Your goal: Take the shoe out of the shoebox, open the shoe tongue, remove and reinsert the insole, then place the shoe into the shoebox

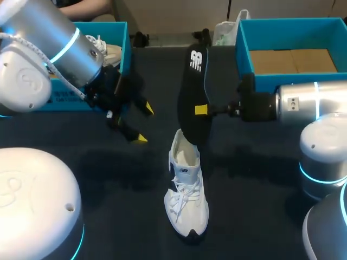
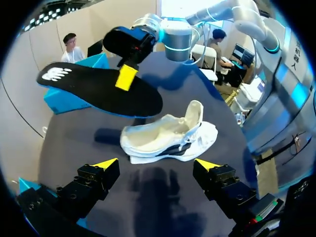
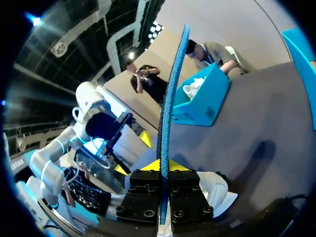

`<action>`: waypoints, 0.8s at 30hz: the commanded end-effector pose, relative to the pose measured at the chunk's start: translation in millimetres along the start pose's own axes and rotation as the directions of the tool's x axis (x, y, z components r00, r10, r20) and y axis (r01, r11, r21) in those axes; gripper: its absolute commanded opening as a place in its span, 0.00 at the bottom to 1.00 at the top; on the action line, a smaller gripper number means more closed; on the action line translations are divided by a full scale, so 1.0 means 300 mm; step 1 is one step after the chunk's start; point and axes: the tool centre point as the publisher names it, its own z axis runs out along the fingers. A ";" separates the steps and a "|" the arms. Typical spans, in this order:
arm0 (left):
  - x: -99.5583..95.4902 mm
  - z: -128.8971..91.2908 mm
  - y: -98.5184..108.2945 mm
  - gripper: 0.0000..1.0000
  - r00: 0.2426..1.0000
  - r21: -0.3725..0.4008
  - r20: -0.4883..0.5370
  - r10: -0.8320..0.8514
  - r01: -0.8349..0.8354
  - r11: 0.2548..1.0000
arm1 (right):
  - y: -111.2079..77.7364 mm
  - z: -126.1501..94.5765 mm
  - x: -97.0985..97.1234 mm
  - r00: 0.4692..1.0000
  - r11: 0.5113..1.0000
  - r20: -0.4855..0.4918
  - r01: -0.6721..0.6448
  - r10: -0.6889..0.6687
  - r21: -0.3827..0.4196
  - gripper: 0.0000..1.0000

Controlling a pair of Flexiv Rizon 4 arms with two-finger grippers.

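Observation:
A white shoe (image 1: 186, 187) stands on the dark table, toe toward the front edge, its tongue pulled open; the left wrist view shows the shoe (image 2: 170, 136) ahead of my left gripper. The black insole (image 1: 194, 92) with a blue underside hangs above the shoe's heel, pinched by my right gripper (image 1: 201, 110), which comes in from the right. In the right wrist view the insole (image 3: 170, 106) stands edge-on between the shut fingers of the right gripper (image 3: 163, 168). My left gripper (image 1: 144, 123) hangs open left of the insole, holding nothing, with the insole (image 2: 98, 89) and the right gripper (image 2: 126, 78) ahead of it.
A blue shoebox (image 1: 116, 32) at the back left holds another white shoe (image 1: 105, 49). A second blue box (image 1: 241, 46) with a cardboard bottom stands at the back right. A plastic bag (image 1: 225, 32) lies behind, between the boxes.

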 end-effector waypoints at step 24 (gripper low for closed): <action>-0.048 0.262 0.072 1.00 1.000 -0.064 -0.010 -0.017 0.016 0.998 | -0.010 0.098 -0.078 0.993 0.992 -0.024 0.117 -0.116 0.056 0.00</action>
